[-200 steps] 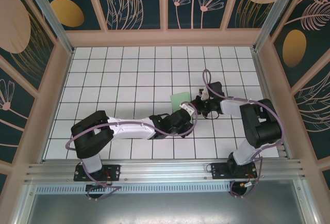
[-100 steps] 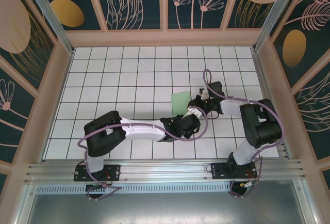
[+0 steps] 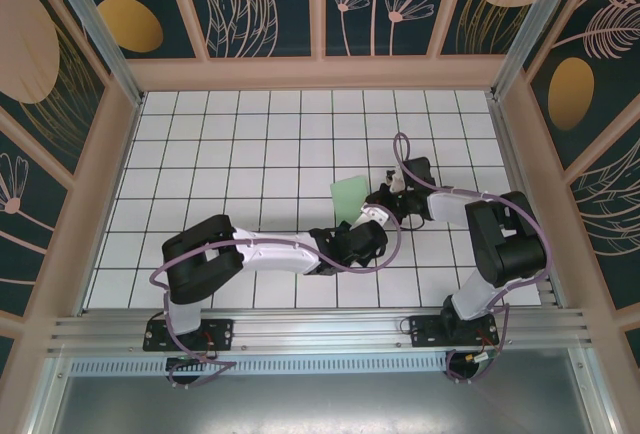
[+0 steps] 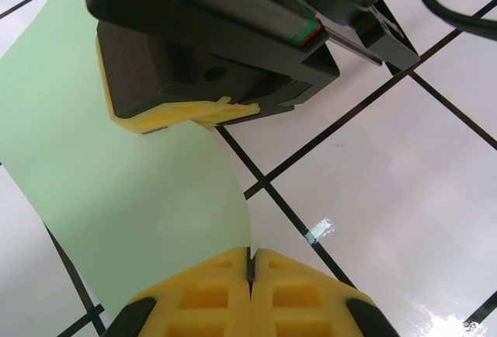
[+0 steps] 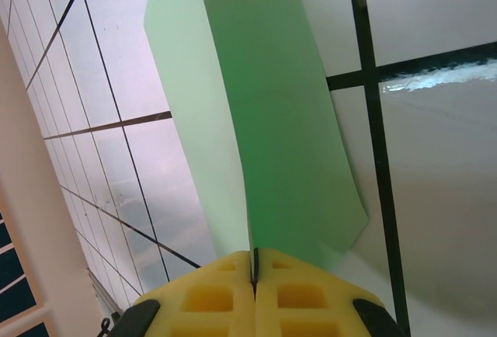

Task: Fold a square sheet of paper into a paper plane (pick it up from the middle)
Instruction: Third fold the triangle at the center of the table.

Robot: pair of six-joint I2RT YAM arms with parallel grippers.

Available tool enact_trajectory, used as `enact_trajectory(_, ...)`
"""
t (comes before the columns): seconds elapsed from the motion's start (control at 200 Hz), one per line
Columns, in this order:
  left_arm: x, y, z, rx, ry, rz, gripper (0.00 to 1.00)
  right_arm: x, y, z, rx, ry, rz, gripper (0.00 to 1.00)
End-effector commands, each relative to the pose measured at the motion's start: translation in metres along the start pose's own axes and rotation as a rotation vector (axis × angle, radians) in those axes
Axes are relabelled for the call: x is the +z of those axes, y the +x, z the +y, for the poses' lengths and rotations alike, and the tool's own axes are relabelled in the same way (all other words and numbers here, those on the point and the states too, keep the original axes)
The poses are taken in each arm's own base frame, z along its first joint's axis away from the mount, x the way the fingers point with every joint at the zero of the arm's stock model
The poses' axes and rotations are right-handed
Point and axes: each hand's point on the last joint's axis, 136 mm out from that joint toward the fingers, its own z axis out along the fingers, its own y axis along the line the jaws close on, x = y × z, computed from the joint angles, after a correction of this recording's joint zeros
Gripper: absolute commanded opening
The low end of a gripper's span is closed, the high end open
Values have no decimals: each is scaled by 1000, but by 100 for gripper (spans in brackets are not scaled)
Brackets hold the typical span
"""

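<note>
The thin mint-green square sheet of paper (image 3: 349, 193) curls above the white counter (image 3: 250, 144); left fingers (image 4: 206, 294) and right fingers (image 5: 206, 294) are both closed on it.

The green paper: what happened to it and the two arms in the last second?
The left gripper slid a little to the right, to the near corner of the square sheet of paper, and shut on it. The right gripper stayed shut on another edge of the sheet, and the paper kept its place.
</note>
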Motion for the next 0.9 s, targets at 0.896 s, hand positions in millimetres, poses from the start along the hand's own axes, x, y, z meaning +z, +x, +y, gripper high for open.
enact_trajectory(0.896,-13,-15,43,-421,377,-62,0,-29,-23,29,-220,51,-80,42)
